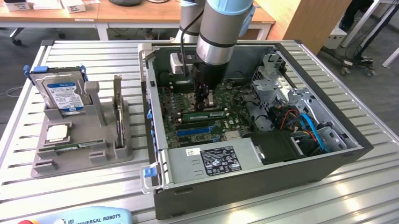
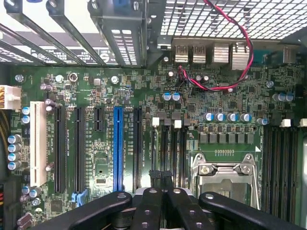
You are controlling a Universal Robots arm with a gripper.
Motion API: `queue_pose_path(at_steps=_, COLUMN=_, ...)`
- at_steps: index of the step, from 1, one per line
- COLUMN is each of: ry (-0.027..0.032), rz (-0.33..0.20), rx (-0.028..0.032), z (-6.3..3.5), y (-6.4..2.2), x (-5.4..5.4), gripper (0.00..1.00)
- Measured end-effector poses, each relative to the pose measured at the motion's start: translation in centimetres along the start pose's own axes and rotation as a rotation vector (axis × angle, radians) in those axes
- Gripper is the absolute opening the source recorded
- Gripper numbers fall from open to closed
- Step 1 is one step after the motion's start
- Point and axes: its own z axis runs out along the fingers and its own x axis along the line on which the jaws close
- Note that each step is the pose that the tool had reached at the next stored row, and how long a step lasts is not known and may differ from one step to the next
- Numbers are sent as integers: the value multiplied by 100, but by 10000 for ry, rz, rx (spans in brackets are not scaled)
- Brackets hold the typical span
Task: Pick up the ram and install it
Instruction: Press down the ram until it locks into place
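Pincer (image 1: 204,99) closed over motherboard (image 1: 206,121), ram (image 1: 203,113) standing on edge

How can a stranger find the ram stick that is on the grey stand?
Left of the open computer case, in the exterior view, is a grey stand with a hard drive upright at its back. The ram stands on edge near its front, just before the square silver chip: the one long, thin green strip.
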Motion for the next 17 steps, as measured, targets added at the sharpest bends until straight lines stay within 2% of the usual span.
queue_pose_path(at_steps=8, ry=0, rz=1, rx=1, z=1, y=19, x=8, gripper=10)
queue_pose_path(at_steps=12, ry=0, rz=2, rx=0, z=2, y=65, x=8, gripper=10)
queue_pose_path(at_steps=17, ry=1, rz=2, rx=0, z=3, y=66, x=10, gripper=10)
